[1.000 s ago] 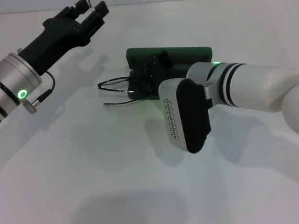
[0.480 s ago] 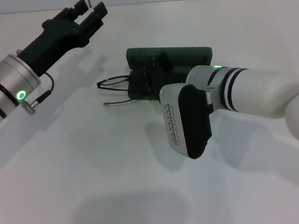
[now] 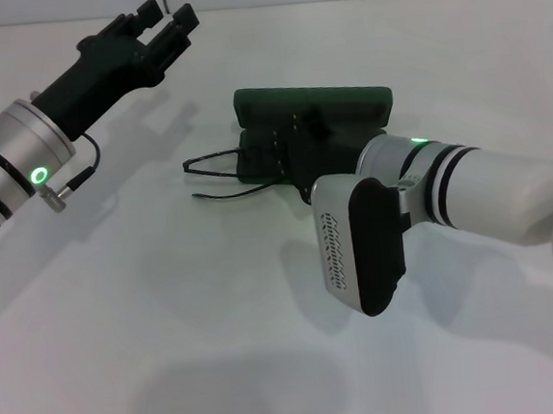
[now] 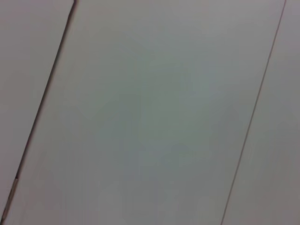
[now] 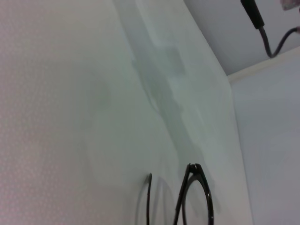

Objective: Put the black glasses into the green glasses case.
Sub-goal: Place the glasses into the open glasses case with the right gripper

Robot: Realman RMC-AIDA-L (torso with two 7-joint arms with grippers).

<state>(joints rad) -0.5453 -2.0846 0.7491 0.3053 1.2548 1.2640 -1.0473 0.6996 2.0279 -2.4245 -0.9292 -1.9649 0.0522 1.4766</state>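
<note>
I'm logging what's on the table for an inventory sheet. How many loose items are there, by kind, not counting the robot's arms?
Glasses: 1, the black glasses
Glasses cases: 1, the green glasses case
Total: 2

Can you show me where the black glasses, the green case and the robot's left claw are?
Thin black wire-frame glasses (image 3: 216,160), head view: temple arm.
Dark green oblong glasses case (image 3: 345,99), head view: raised lid.
Black left gripper (image 3: 169,19), head view: between its fingertips.
</note>
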